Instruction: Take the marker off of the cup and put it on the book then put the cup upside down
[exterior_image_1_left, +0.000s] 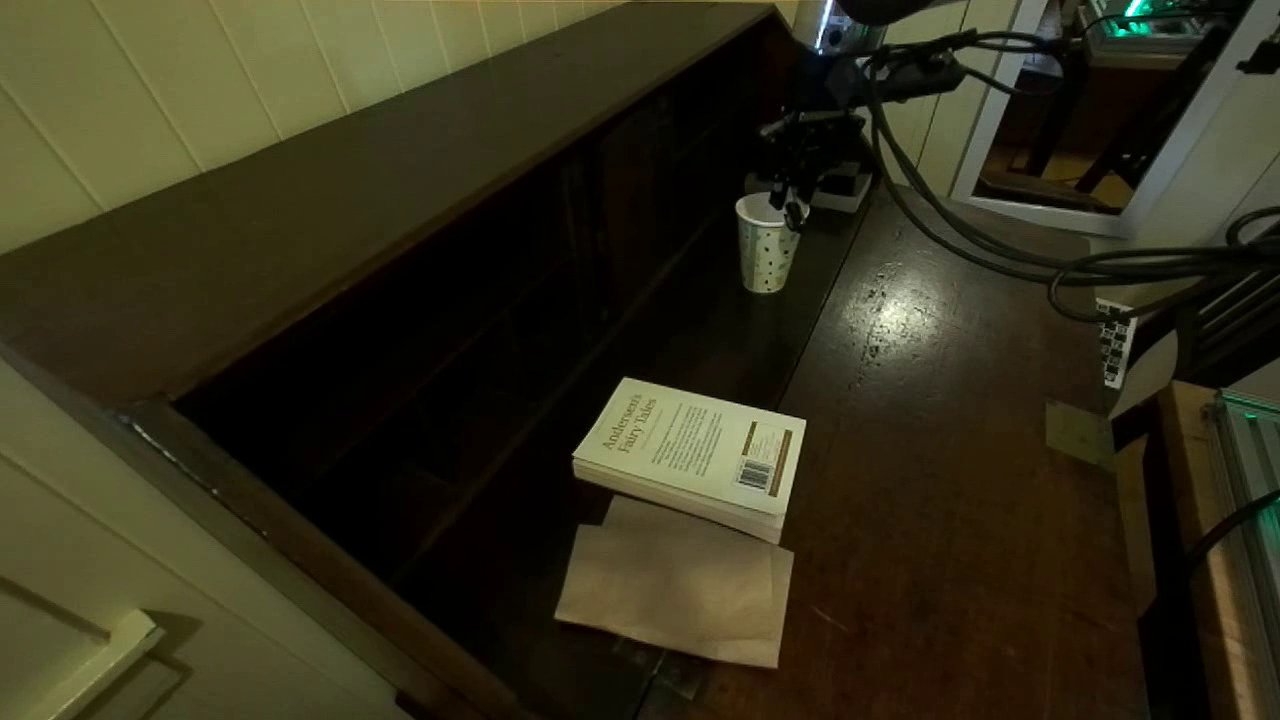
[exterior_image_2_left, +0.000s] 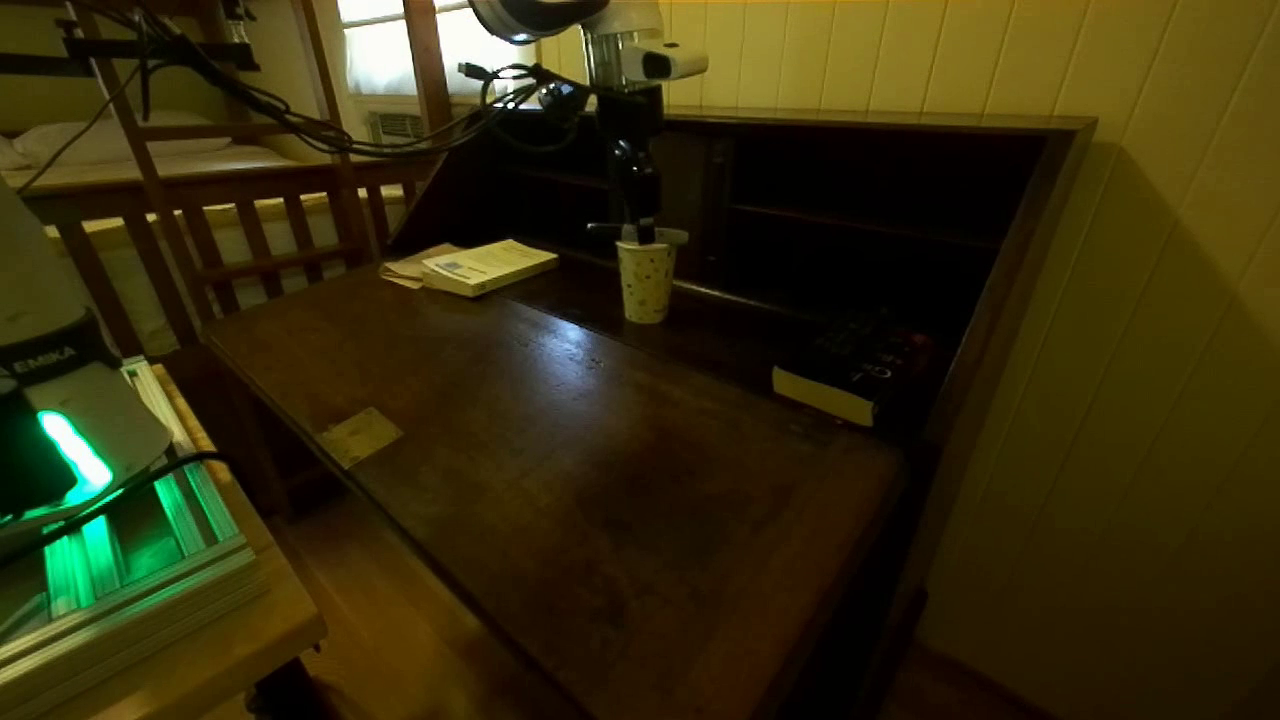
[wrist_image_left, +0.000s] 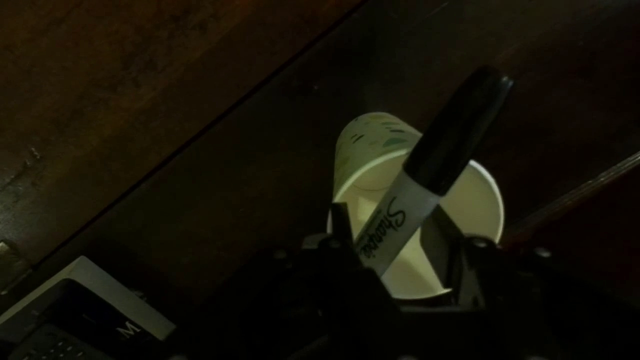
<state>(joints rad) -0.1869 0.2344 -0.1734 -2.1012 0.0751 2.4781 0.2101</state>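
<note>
Our parted end effector (wrist_image_left: 391, 230) straddles the grey, black-capped, rod-shaped plastic marker (wrist_image_left: 429, 176); we judge it light, stiff, slippery, best pinched mid-barrel.

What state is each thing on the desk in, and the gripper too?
Cup: upright
Marker: capped, over the cup's mouth
White book: closed, barcode side up
Paper: lying flat
Black book: closed, lying flat
Gripper: fingers apart, marker between them; can't tell if gripping
</note>
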